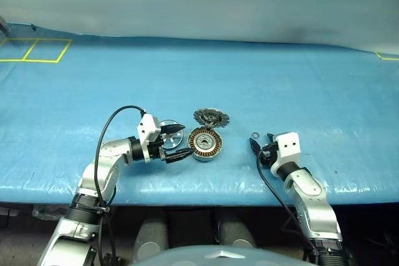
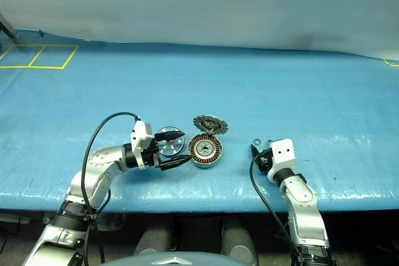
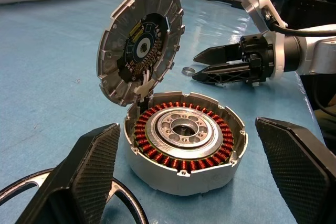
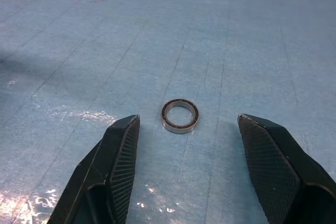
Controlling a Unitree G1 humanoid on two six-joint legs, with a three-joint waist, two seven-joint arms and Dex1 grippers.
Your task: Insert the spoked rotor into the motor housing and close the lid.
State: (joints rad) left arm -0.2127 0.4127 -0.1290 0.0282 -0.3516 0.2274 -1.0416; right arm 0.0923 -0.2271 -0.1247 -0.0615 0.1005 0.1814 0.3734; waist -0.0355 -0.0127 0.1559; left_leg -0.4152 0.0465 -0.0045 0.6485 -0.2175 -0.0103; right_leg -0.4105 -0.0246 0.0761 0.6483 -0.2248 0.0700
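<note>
Motor housing on blue table, lid tilted open behind it. Spoked rotor flat beside spread fingers of left gripper. Right gripper spread, small ring just ahead, untouched.

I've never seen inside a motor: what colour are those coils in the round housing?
Copper-brown windings ring a silvery centre in the motor housing; clearest in the left wrist view.

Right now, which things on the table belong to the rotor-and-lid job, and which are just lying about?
Job:
- spoked rotor, lying flat
- motor housing, open, windings showing
- lid, hinged up

Lying about:
- small metal ring on the blue table cover
</note>
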